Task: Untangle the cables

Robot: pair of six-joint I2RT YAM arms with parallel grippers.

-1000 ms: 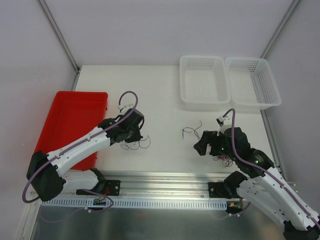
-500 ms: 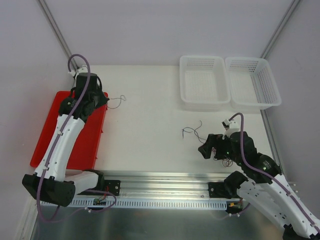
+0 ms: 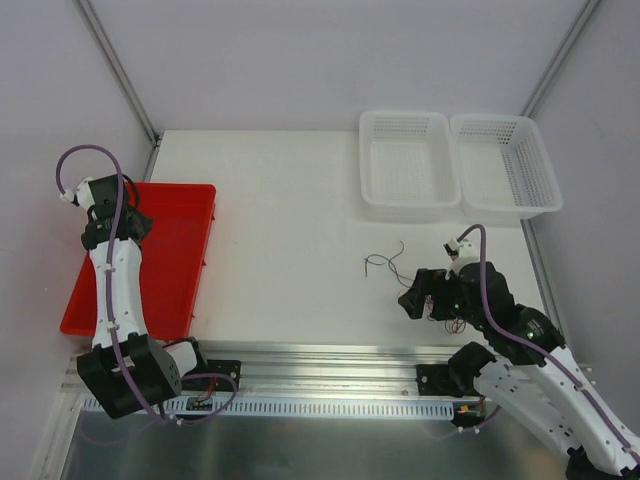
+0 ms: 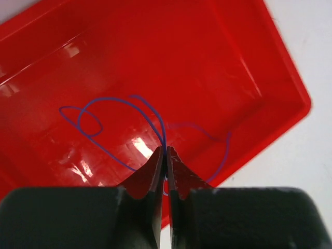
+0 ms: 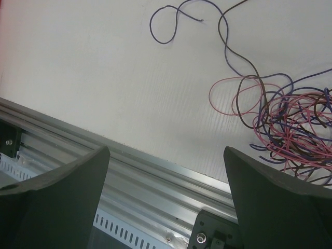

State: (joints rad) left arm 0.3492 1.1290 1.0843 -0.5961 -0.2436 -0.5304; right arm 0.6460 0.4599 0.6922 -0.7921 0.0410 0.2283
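My left gripper point(image 3: 108, 200) hangs over the back left corner of the red tray point(image 3: 170, 280). In the left wrist view its jaws point(image 4: 166, 151) are shut on a thin purple cable point(image 4: 104, 101) that loops out above the tray floor point(image 4: 207, 52). A bunch of tangled pink, purple and dark brown cables point(image 5: 295, 124) lies near the table's front edge, partly hidden under the right arm in the top view point(image 3: 452, 322). One loose thin strand point(image 3: 385, 262) lies just left of it and also shows in the right wrist view point(image 5: 171, 21). My right gripper point(image 3: 412, 300) is open and empty point(image 5: 166, 155), left of the bunch.
Two white mesh baskets point(image 3: 405, 165) point(image 3: 505, 165) stand side by side at the back right. An aluminium rail point(image 5: 155, 176) runs along the table's front edge, below the right gripper. A wall stands close to the left of the red tray.
My left arm has swung from the middle left of the table back and left to over the red tray, carrying the purple cable. My right gripper has shifted slightly right and nearer.
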